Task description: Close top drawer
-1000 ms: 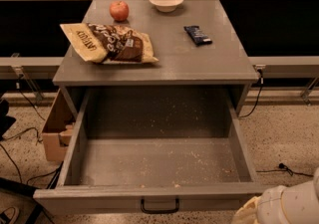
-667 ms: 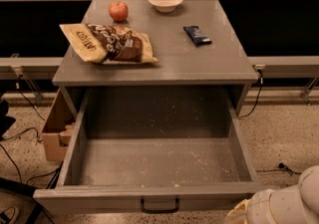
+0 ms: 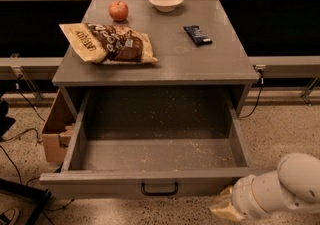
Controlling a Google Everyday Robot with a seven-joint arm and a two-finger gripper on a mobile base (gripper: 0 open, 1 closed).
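The top drawer (image 3: 155, 156) of the grey cabinet stands pulled far out. Its deep grey interior is speckled with pale crumbs and holds nothing else. Its small black bar handle (image 3: 159, 189) sits mid-front on the drawer's front panel. My gripper (image 3: 223, 209) is at the bottom right of the camera view, on the end of the white arm (image 3: 285, 186). It is low and just below the drawer front's right part, pointing left. The lower drawers are hidden under the open one.
On the cabinet top (image 3: 210, 66) lie a red apple (image 3: 118, 10), a pale bowl (image 3: 165, 1), a chip bag (image 3: 107, 43) and a dark snack bar (image 3: 197, 34). An open cardboard box (image 3: 54, 131) stands at the cabinet's left side. Cables and a black stand (image 3: 22, 196) lie on the floor at left.
The arm has come further into view from the bottom right, and the gripper end has moved left toward the drawer front. The drawer stays open and now sits slightly higher in the picture.
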